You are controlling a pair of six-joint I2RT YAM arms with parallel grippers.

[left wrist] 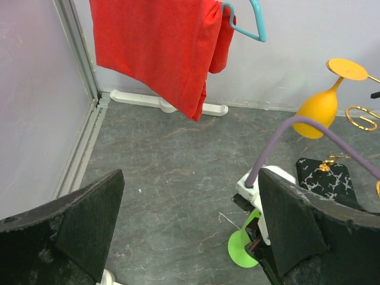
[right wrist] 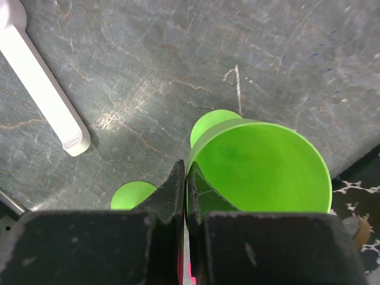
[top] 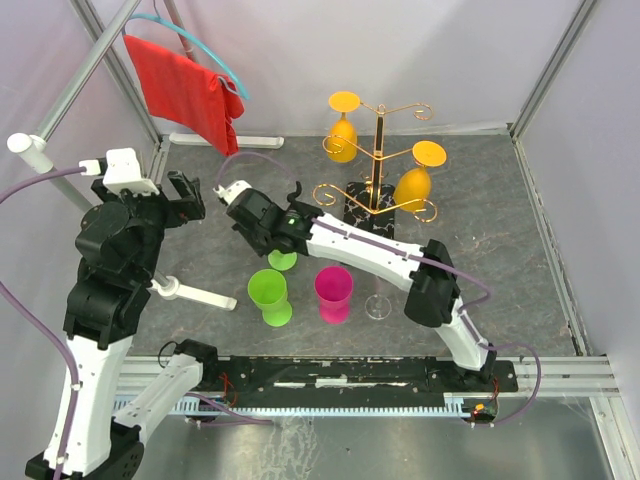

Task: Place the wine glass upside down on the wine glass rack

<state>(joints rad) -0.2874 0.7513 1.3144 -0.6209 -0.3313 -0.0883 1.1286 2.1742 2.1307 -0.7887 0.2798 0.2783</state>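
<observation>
Two glasses hang bowl-down on the wine glass rack (top: 380, 150) in the overhead view, a rear orange glass (top: 343, 138) and a front orange glass (top: 413, 188); the rack stands on its black veined base toward the far side of the table (top: 500, 260). Nearer the arms, a second green glass (top: 268, 292) and a pink glass (top: 334, 293) stand upright side by side, with a faint clear glass (top: 378, 305) just right of the pink one. The right gripper (top: 280, 240) reaches in behind them, over the green foot of the green wine glass (top: 283, 262), which is well apart from the rack. The left gripper (top: 188, 195) sits off to the left, near a red cloth (top: 185, 90) on a hanger. From the left wrist, the left gripper (left wrist: 190, 199) has its fingers (left wrist: 89, 219) spread wide around bare table, with the red cloth (left wrist: 160, 47), an orange glass (left wrist: 320, 107) and the rack's base (left wrist: 326, 178) beyond. From the right wrist, the right gripper (right wrist: 185, 172) is pinched tight on the rim of the green wine glass (right wrist: 261, 169), which is mouth-up, its foot on the table (right wrist: 148, 59); a white bar (right wrist: 35, 77) lies to the left.
</observation>
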